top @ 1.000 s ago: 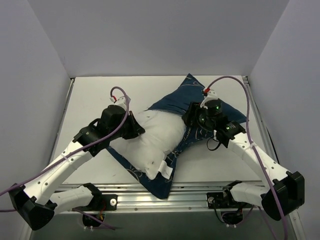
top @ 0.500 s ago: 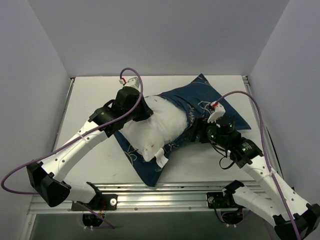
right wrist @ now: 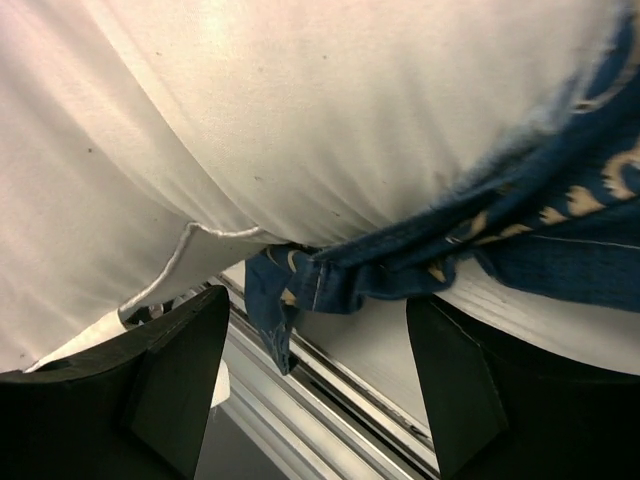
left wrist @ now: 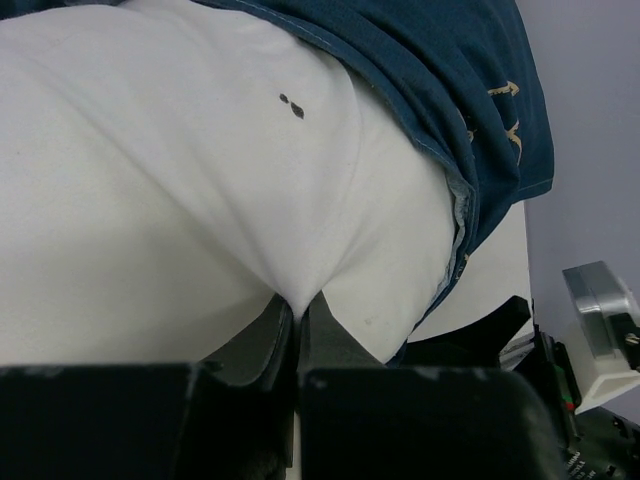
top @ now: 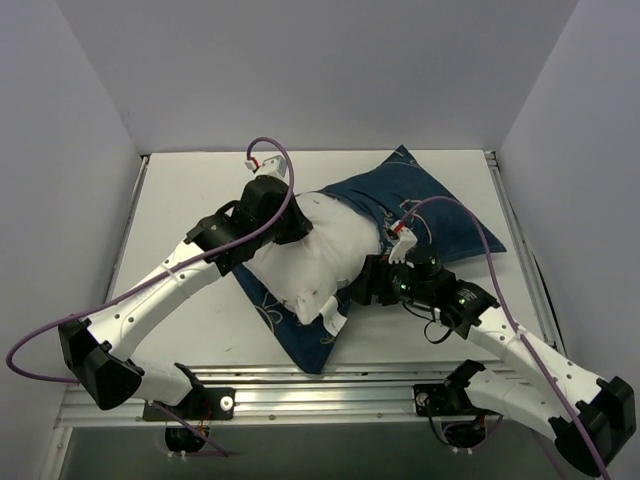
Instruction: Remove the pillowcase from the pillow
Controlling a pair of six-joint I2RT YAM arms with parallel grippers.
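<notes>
The white pillow [top: 325,255] lies mid-table, half out of the navy fish-print pillowcase [top: 430,205], whose far end still covers its right part. A navy flap [top: 300,345] lies under the pillow toward the front edge. My left gripper [top: 297,228] is shut on a pinch of the pillow's white fabric [left wrist: 296,290] at its upper left. My right gripper [top: 362,285] is open beside the pillow's right edge, its fingers [right wrist: 170,370] either side of the bunched pillowcase hem [right wrist: 330,275] without closing on it. The pillow's small tag [top: 331,318] shows at the near edge.
A metal rail [top: 330,385] runs along the table's front edge, just below the navy flap. Grey walls enclose the left, back and right. Purple cables loop above both wrists. Bare white tabletop [top: 190,190] lies at the far left.
My left gripper has carried the pillow up and right. My right gripper has let go of the pillowcase and swung left and down to the pillow's right edge. The pillowcase has shifted slightly to the right.
</notes>
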